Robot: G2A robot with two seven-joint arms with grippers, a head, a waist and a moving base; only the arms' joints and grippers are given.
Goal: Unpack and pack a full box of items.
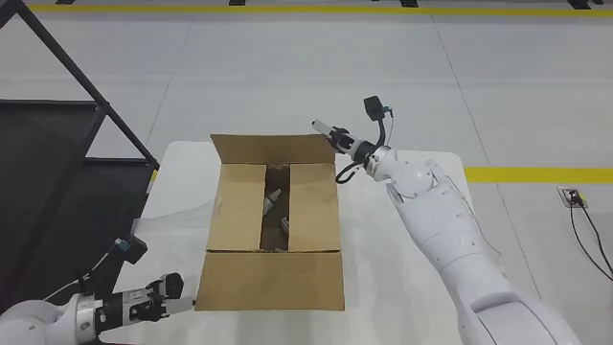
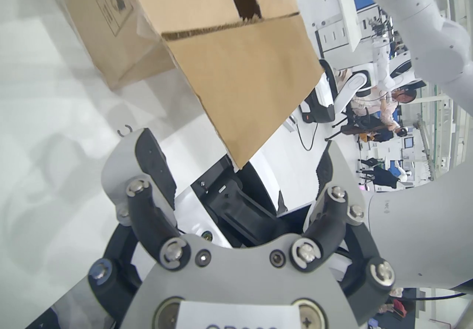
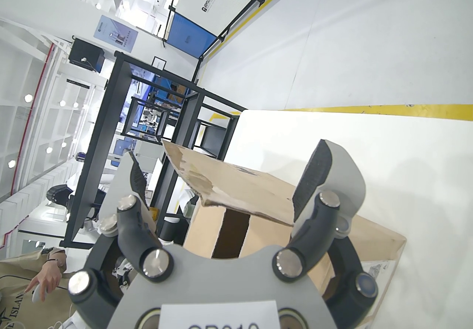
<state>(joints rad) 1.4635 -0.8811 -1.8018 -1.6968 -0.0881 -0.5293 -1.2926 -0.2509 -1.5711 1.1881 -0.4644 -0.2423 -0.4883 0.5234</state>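
Box point(image 1: 316, 211) sits mid-bench point(image 1: 362, 249), near and far flaps folded out, side flaps almost shut over items point(image 1: 275, 216) glimpsed through the gap. Left claw point(image 1: 175, 292) released, wide, just off the near flap's corner. Right claw point(image 1: 324, 130) released, far flap's corner between its fingers, probably staged to work the flaps

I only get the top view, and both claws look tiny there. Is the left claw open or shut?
Observer: Open; the left claw has its fingers spread, gripping nothing.
Operator: What's near it?
Observer: A corner of the near flap shows between the fingers, touching neither.
Operator: And the other one?
Observer: The right claw is open too, with the edge of the far flap between its fingers.
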